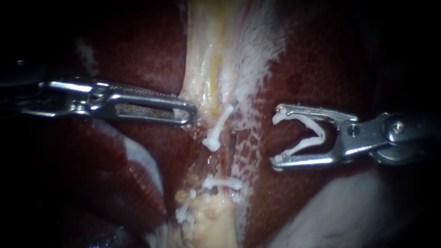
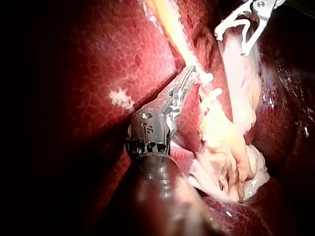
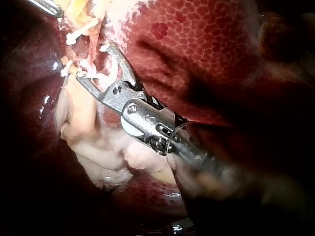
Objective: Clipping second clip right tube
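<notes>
My right instrument [image 1: 276, 136] comes in from the right with its jaws wide apart, carrying an open white clip [image 1: 305, 133] between them. Its tips hang just right of the tubes and touch neither. A yellow tube [image 1: 232, 149] runs down the pale strip [image 1: 209, 69]. One white clip [image 1: 217, 130] lies slanted across the strip, another clip [image 1: 223, 183] sits level lower down, and a third clip [image 1: 184, 211] is lower left. My left instrument [image 1: 187, 115] is shut on the pale strip's left edge. The left wrist view shows its jaws [image 2: 194, 74] pinching that edge.
Dark red liver [image 1: 330, 59] lies on both sides of the strip. Frayed pale tissue [image 2: 224, 147] bunches at the strip's lower end. A pale glistening fold [image 1: 349, 206] fills the lower right, and another liver lobe [image 1: 133, 179] bulges at the lower left.
</notes>
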`<state>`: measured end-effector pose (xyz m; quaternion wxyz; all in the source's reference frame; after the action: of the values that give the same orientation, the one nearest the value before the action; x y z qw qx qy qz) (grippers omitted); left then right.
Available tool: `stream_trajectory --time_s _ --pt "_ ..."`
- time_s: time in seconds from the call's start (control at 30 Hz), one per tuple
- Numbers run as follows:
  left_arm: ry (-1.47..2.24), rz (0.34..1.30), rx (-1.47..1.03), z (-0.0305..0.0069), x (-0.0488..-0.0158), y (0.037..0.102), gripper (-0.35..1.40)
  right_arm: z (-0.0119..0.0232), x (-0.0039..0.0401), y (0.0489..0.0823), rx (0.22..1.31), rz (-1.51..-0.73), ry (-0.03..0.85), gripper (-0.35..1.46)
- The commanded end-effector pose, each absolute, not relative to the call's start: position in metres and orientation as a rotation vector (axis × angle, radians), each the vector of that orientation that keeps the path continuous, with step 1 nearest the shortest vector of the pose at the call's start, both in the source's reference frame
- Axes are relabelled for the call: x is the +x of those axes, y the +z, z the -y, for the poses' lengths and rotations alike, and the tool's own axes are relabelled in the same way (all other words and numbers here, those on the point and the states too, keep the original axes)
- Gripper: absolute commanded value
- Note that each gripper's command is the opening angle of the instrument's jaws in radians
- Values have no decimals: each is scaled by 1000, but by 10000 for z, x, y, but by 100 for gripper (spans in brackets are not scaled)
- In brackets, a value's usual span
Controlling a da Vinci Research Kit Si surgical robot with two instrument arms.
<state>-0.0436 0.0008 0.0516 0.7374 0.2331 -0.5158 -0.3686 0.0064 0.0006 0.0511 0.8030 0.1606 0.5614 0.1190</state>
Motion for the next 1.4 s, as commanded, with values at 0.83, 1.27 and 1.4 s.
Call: stream_trajectory --time_s 0.83,1.27,1.4 --pt "-837 1161 477 -56 -380 423 -35 53 117 571 513 -1146 514 58" --pt "-837 1170 455 -44 -386 395 -35 73 163 603 571 -1139 518 57" --pt "-837 1170 455 -44 -387 396 -35 74 172 603 575 -1139 514 57"
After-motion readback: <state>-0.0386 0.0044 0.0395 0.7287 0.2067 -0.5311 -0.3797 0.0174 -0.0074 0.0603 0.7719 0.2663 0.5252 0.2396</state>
